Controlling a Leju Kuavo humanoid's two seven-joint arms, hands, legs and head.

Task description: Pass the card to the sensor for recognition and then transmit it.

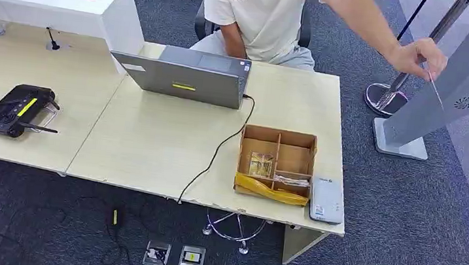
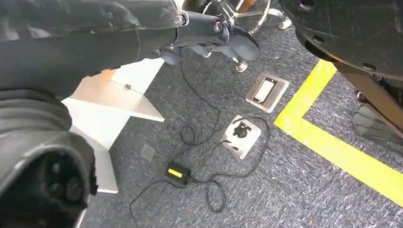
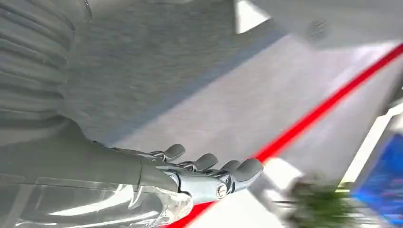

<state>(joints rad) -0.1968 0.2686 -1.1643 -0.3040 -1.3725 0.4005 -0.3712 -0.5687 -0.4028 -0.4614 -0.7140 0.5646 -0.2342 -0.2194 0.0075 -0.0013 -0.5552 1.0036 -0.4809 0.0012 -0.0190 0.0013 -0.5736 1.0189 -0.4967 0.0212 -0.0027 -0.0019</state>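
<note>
Head view: card [image 1: 435, 90] being pinched edge-on in person's hand [image 1: 417, 56], just beside grey stand [image 1: 460, 84], well apart from table [image 1: 152, 143]. Looking thin; prob. light, stiff, slick, so judging an edge pinch at the free corner safest. Right hand [image 3: 204, 173]: extending fingers side by side, holding nothing. Left hand [image 2: 214, 35]: finger state cannot tell.

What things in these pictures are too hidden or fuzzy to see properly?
- Thin pale card in the person's hand, head view: seen edge-on, so its face is unreadable.
- Grey slanted sensor stand, head view: its top is cut off by the picture's edge.
- Robot's right hand, right wrist view: motion blur smears everything beyond the fingers.
- Robot's left hand, left wrist view: the dark arm cover hides most of it.
</note>
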